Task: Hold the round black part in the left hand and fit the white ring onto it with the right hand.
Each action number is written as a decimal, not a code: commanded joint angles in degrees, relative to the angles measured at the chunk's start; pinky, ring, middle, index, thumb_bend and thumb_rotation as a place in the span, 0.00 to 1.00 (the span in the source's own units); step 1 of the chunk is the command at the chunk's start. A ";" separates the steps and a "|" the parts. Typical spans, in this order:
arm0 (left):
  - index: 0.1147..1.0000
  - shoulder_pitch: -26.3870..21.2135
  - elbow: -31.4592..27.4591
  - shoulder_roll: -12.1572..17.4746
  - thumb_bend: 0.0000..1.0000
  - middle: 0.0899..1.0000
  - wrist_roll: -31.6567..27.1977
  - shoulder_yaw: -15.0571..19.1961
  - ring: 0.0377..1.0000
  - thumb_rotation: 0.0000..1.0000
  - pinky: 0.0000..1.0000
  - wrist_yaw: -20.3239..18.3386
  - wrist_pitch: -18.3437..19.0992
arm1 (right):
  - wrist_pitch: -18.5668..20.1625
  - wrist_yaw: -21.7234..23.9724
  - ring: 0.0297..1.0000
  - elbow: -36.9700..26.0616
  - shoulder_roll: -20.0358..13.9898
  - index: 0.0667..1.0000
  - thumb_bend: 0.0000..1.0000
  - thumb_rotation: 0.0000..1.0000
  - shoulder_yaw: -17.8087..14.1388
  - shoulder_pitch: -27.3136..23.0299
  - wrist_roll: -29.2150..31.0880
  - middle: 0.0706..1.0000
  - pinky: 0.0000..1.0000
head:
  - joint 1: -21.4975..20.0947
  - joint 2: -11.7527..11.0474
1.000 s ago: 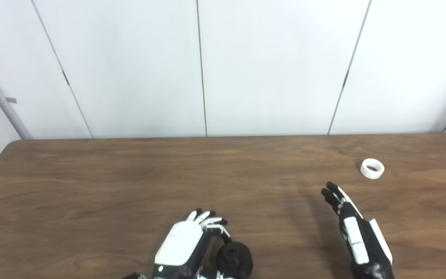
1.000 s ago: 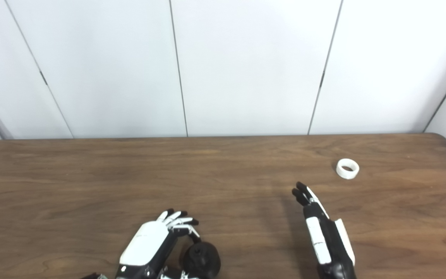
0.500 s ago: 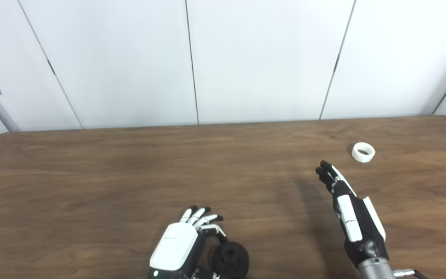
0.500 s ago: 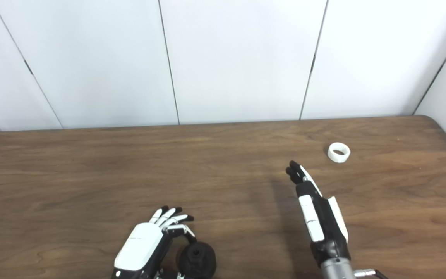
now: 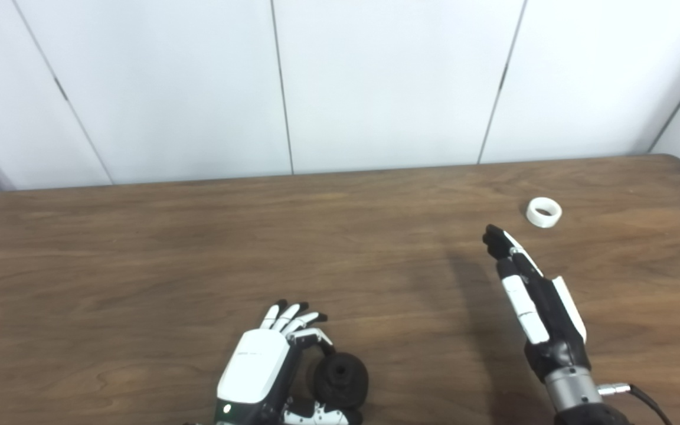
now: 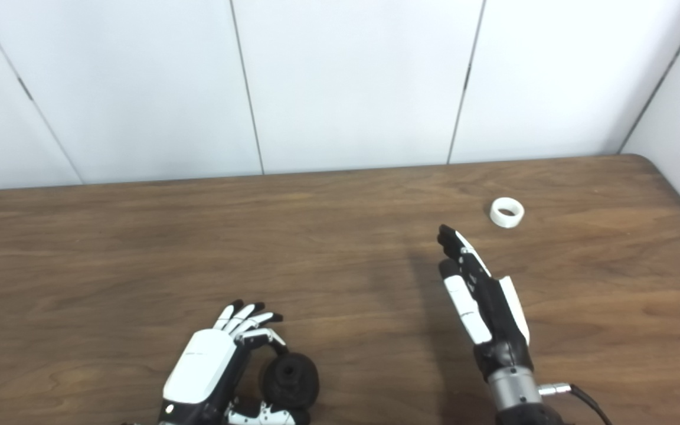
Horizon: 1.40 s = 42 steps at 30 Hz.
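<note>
White ring (image 5: 543, 212) lies beyond my empty, straight-fingered right hand (image 5: 532, 301); I'd reach on, pinching its rim. Left hand (image 5: 269, 366) seemingly clasps the black part (image 5: 341, 381).

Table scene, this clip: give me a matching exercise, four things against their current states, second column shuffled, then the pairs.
Things:
1. white ring
2. round black part
3. right hand
4. left hand

States:
A. fingers curled around a dark object
B. lying alone on the table, untouched
C. open, fingers stretched toward the far right
D. gripped near the front edge

Pairs: 1-B, 2-D, 3-C, 4-A
</note>
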 commanded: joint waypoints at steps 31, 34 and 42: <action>0.42 0.37 -0.47 1.92 0.52 0.81 0.03 3.08 0.92 0.05 1.00 -1.33 -1.24 | 11.38 3.13 0.93 15.58 -23.58 0.75 0.73 0.52 -4.72 -22.68 -16.91 0.92 0.90 | -9.06 -1.22; 0.42 0.52 -0.62 1.92 0.52 0.81 -0.12 3.27 0.92 0.05 1.00 -1.56 -1.26 | 10.30 3.51 0.98 18.53 -25.70 0.74 0.77 0.47 -3.01 -24.30 -18.99 0.94 0.96 | -9.65 -1.38; 0.42 0.72 -1.12 2.13 0.52 0.80 -0.35 3.85 0.93 0.05 1.00 -2.27 -1.56 | 13.01 6.81 1.00 24.39 -28.97 0.72 0.87 0.36 1.77 -29.82 -23.79 1.00 1.00 | -11.21 -1.47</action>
